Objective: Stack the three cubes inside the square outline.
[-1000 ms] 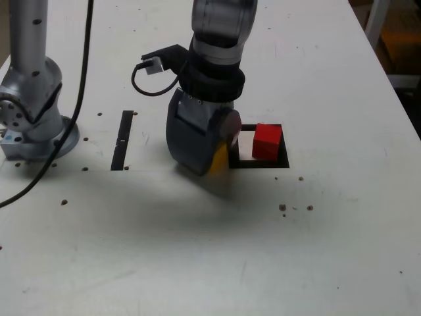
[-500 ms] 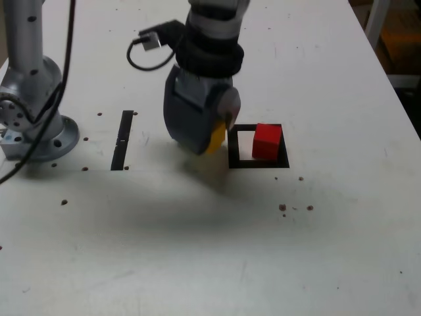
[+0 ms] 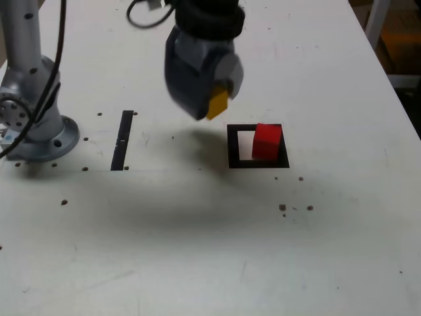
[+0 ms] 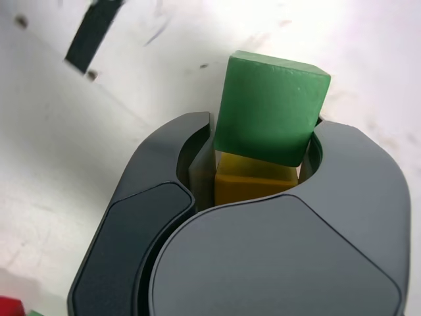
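Scuffed tabletop [image 3: 342,250]; rounded gripper [image 4: 265,117] holding 2 blocks: green cube [image 4: 271,108], yellow cube [image 4: 253,181].

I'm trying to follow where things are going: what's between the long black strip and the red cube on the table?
In the exterior view, bare white tabletop and the square outline's left border.
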Robot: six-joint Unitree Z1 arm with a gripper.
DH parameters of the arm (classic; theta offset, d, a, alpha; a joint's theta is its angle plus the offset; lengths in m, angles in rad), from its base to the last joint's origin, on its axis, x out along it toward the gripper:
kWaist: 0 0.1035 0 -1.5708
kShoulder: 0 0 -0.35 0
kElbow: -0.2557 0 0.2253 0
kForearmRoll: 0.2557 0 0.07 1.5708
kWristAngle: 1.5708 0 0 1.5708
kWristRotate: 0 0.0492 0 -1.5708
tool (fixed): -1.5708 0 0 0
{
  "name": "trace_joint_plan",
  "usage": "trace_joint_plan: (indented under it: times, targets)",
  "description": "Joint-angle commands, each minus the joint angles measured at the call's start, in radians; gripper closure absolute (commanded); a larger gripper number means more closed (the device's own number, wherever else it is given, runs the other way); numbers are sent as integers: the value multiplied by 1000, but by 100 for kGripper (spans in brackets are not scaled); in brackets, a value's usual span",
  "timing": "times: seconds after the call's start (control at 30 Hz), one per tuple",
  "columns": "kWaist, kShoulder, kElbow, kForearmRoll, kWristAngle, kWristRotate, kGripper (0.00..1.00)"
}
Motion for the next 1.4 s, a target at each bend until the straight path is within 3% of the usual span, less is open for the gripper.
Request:
trace_joint_plan:
  times: [0.0,0.27,0.37,0.57,0.77,0.97,1.37]
  targets:
    - [5,29,-29,22,8,137,67]
    - [7,144,-242,254,35,403,67]
    - [7,164,-291,296,48,477,67]
    - [-3,184,-384,305,81,587,67]
    - [-25,277,-499,305,124,716,67]
    - [-46,348,-552,323,101,772,67]
    - [-59,390,-582,348,121,793,67]
